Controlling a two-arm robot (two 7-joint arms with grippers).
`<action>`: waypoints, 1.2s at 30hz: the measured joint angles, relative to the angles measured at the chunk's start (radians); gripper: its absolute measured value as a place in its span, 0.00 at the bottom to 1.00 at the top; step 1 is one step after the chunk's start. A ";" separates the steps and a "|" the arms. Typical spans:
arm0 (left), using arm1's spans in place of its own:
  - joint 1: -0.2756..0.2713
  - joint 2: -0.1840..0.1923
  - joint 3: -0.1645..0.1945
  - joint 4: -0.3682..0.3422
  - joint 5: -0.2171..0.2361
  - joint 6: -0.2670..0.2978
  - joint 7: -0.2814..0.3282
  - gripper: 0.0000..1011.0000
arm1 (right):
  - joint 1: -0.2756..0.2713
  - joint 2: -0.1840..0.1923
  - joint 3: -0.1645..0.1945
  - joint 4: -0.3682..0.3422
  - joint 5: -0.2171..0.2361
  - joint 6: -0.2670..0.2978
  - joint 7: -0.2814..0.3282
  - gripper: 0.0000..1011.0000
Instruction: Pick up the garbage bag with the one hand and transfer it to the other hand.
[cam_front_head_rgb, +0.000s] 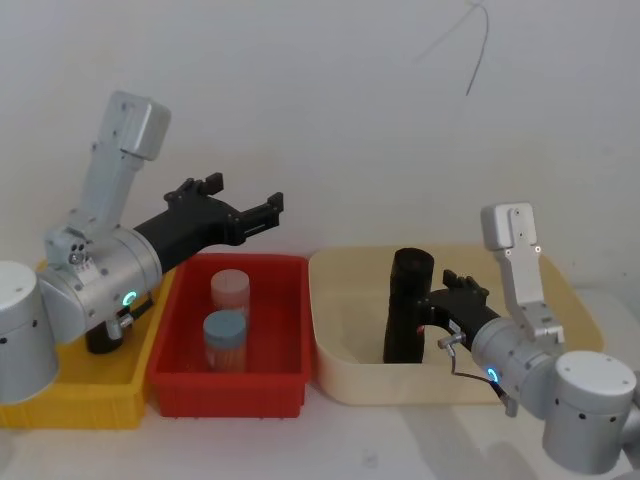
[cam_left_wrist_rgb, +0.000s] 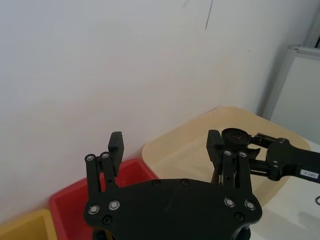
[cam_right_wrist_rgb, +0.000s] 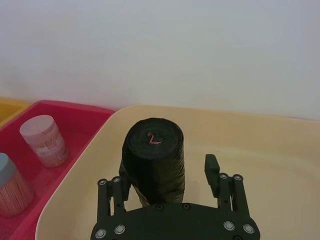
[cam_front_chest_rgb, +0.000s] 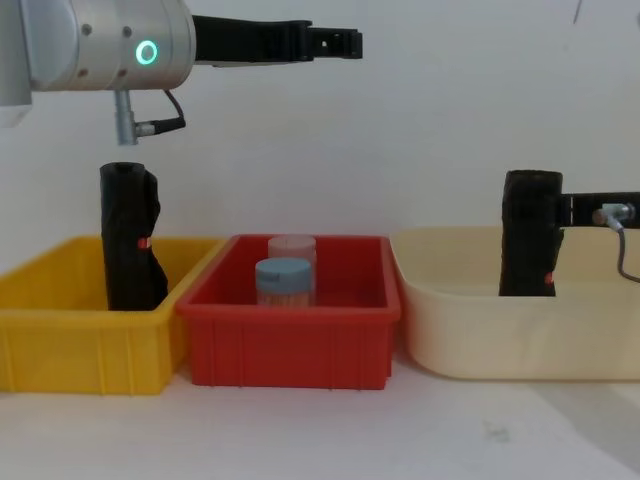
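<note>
We see the right gripper (cam_right_wrist_rgb: 166, 170) above the rim of the cream bin (cam_front_head_rgb: 340, 345), spread open around the bag (cam_right_wrist_rgb: 152, 162), which stands upright in that bin. One finger (cam_right_wrist_rgb: 212, 172) stands clear of the bag; the other is partly hidden behind it, so we cannot tell whether it touches. From the chest, the bin's wall hides the bag's foot, and the gripper is cut off at the edge. The left gripper (cam_left_wrist_rgb: 165, 144) hangs open and empty, higher than the cream bin and off to its left, above the red bin (cam_front_head_rgb: 180, 385) adjoining it. Beyond that, the yellow bin (cam_front_chest_rgb: 60, 350) holds a kinked roll (cam_front_chest_rgb: 130, 240), mostly hidden behind the left arm in the head view.
</note>
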 joint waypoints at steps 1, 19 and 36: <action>0.003 0.002 -0.002 -0.003 -0.001 0.002 0.003 0.99 | -0.002 0.002 0.001 -0.006 -0.002 0.003 0.000 0.86; 0.019 0.014 -0.011 -0.018 -0.004 0.011 0.021 0.99 | -0.018 0.017 0.015 -0.115 -0.024 -0.002 0.008 0.99; 0.024 0.019 -0.012 -0.025 -0.004 0.012 0.030 0.99 | -0.043 0.059 -0.019 -0.300 -0.001 0.023 0.101 0.99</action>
